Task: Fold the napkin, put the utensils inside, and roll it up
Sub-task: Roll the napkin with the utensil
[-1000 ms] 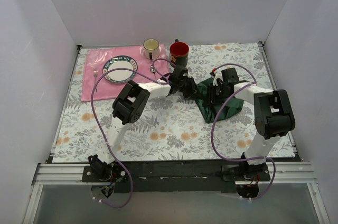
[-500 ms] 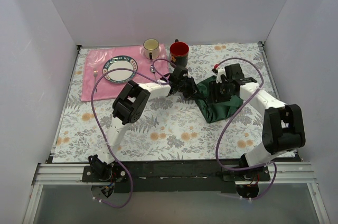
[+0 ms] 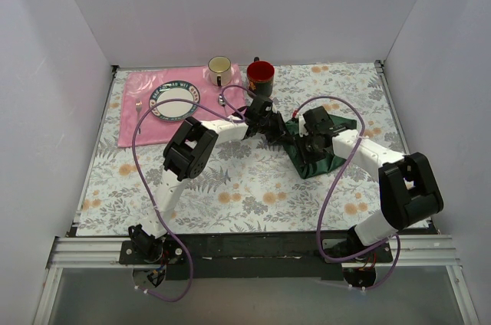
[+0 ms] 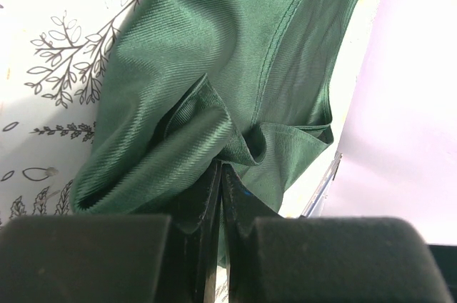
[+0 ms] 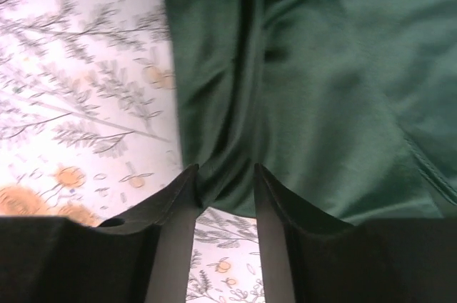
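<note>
My left pincer (image 4: pixel 220 169) is clamped tight on a bunched fold of the dark green napkin (image 3: pixel 316 162), which lies crumpled on the floral desk (image 3: pixel 245 183), right of centre and between my 2 arms. My right pincer (image 5: pixel 225 174) is parted, with its 2 fingers straddling a fold at the cloth's edge.

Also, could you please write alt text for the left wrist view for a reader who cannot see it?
The left arm's two black fingers are shut on a bunched fold of the large dark green satin cloth napkin, seen from close up. The creased napkin fills most of the view, with a white leaf-printed tablecloth at the left.
</note>
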Controlling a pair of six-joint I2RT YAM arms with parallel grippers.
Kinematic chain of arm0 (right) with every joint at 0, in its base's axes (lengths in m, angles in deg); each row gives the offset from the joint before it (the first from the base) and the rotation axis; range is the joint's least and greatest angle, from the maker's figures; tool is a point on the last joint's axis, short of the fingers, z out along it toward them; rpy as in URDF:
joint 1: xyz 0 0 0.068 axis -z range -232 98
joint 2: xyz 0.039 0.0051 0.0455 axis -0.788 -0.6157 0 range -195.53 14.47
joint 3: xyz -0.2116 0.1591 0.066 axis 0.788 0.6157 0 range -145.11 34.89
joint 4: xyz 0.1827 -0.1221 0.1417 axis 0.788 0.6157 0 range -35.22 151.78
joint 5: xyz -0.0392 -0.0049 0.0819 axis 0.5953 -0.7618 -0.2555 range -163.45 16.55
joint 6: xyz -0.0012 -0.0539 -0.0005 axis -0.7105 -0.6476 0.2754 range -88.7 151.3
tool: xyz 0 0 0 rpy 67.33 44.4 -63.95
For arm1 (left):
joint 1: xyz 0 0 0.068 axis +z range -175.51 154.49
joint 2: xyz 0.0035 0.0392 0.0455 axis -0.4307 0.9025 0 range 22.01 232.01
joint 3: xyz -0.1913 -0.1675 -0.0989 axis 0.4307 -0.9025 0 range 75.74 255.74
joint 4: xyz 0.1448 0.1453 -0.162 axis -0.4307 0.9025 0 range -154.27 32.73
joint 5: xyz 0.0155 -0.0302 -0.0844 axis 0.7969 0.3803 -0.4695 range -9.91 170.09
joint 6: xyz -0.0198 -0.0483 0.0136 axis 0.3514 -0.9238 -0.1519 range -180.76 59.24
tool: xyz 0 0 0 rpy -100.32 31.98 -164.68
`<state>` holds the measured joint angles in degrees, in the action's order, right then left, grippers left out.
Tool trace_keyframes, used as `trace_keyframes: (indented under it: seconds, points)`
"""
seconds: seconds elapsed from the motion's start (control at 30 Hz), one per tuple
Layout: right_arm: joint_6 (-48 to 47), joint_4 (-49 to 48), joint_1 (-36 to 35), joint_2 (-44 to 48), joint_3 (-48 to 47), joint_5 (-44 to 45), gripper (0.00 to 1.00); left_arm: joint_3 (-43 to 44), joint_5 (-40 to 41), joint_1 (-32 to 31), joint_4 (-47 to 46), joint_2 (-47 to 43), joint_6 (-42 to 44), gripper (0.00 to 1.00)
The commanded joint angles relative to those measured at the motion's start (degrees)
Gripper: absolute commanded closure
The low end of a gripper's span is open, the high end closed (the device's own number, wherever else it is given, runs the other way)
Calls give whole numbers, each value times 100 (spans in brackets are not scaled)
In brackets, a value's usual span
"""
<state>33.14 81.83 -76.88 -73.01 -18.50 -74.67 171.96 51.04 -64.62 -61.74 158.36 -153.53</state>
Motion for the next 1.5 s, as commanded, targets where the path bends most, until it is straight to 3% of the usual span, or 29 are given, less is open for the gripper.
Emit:
trace_keyframes:
  seconds: [0.0, 0.33, 0.4, 0.57, 0.7, 0.8, 0.93, 1.07, 1.27, 1.47]
  points:
    - [97, 29, -8, 100, 56, 1061, 58, -174, 260, 62, 538, 75, 251, 98]
    - [105, -375, 98, -251, 443, 877, 90, -148, 217, 70, 556, 111, 251, 98]
    - [79, -384, 115, -444, 452, 965, 92, -131, 208, 79, 574, 137, 268, 98]
    - [-9, -16, 107, -569, 198, 1263, 89, -122, 199, 88, 618, 163, 286, 98]
    - [-26, 309, 45, 2, -424, 1378, 67, -139, 146, 106, 644, 198, 286, 98]
    - [-158, 529, -51, 284, -812, 1405, 57, -148, 111, 114, 653, 242, 251, 98]
    - [-570, 127, -244, 504, -727, 931, 51, -139, 41, 132, 627, 278, 172, 98]
    - [-685, -198, -324, 320, -656, 395, 51, -139, 14, 141, 626, 286, 145, 98]
    - [-747, -411, -438, -312, -743, -54, 70, -165, 14, 150, 635, 278, 145, 98]
    - [-773, -622, -438, -629, -665, 86, 69, -139, 32, 158, 653, 269, 145, 98]
